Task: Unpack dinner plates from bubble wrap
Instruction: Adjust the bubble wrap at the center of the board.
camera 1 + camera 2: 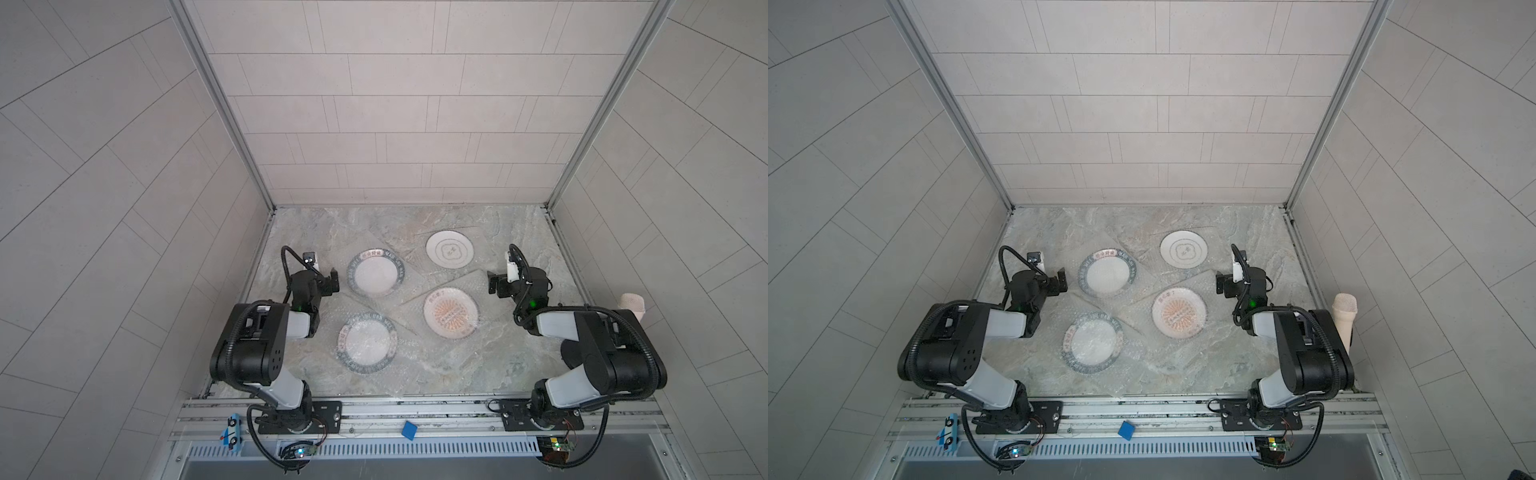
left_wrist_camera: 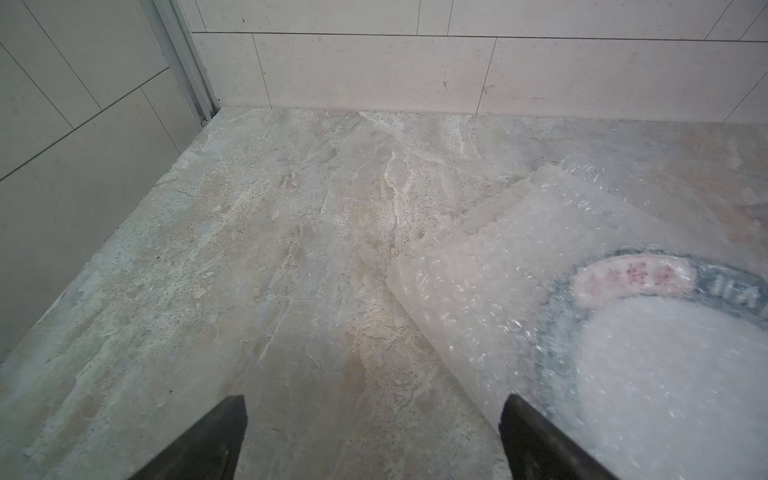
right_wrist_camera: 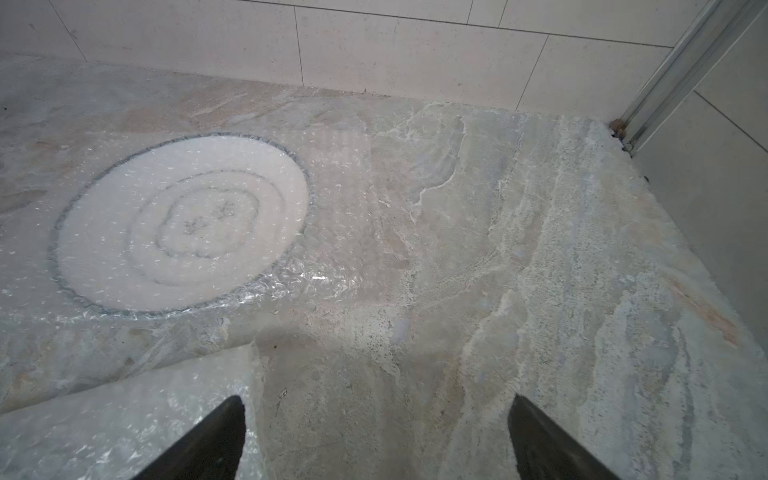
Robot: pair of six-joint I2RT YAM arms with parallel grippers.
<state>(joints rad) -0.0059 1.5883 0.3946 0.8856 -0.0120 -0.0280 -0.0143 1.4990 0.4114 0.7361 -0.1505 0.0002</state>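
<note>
Four dinner plates (image 1: 1178,312) flat on the stone-look table (image 1: 299,224), each under a clear sheet of bubble wrap (image 2: 478,257): far lettered plate (image 1: 376,274) and near lettered plate (image 1: 367,343) on the left, sunburst plate (image 1: 451,312) near right, grey-ring plate (image 1: 449,249) far right. Left gripper (image 1: 332,282) just beside the far lettered plate, right gripper (image 1: 493,284) off to the right, level between sunburst and grey-ring plates; both spread wide, holding nothing. Expect wrap light, floppy, slick, prone to dragging instead of lifting clean; plates rigid, weighty, glazed-slippery, breakable. Best grab: pinch a loose sheet corner clear of the rim, e.g. the lifted corner in the left wrist view, then peel; no clamping on plate edges through plastic. Sheet outlines nearly invisible in both top views, overlaps unresolved. Wrap under the plates too? Cannot tell. Gripper height above table also hard to judge.
</note>
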